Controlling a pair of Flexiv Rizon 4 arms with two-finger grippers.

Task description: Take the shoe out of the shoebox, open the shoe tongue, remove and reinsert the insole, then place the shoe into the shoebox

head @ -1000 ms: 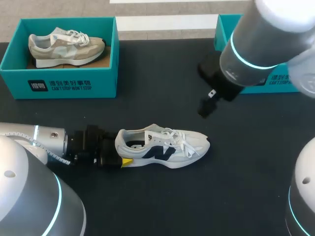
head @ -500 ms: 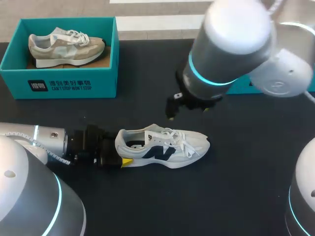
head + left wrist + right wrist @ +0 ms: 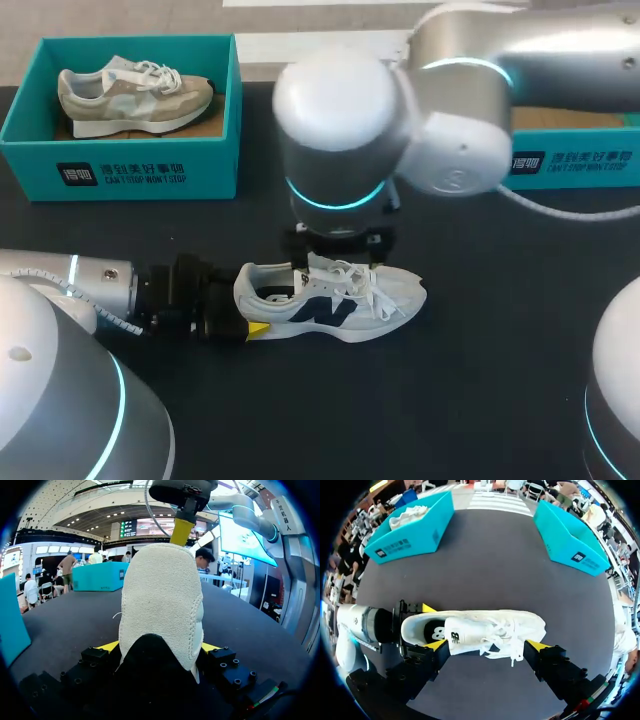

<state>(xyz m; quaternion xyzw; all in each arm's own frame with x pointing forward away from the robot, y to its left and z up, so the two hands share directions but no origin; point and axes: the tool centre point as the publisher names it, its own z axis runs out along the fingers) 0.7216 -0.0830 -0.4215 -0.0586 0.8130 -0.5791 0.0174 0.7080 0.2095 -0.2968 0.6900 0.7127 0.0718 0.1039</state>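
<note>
A white shoe point(image 3: 345, 300) with a navy logo lies on its sole on the black table, toe to the right. My left gripper point(image 3: 248, 312) lies low at its heel. In the left wrist view the pale heel point(image 3: 162, 605) fills the gap between the yellow tips, both pressed against it, so the left gripper point(image 3: 159, 647) is shut on it. My right arm point(image 3: 340, 140) hangs over the shoe, its fingers showing below it. In the right wrist view the right gripper point(image 3: 487, 645) is open, its tips spread along the near side of the shoe point(image 3: 480, 630) above the laces, touching nothing.
A teal shoebox point(image 3: 120, 170) at the back left holds a beige shoe point(image 3: 135, 95). A second teal shoebox point(image 3: 570, 160) stands at the back right, partly hidden by my right arm. Bare black table lies in front of and to the right of the white shoe.
My right arm has swung left from beside the right box to directly above the white shoe. The left gripper and the shoe have not moved.
</note>
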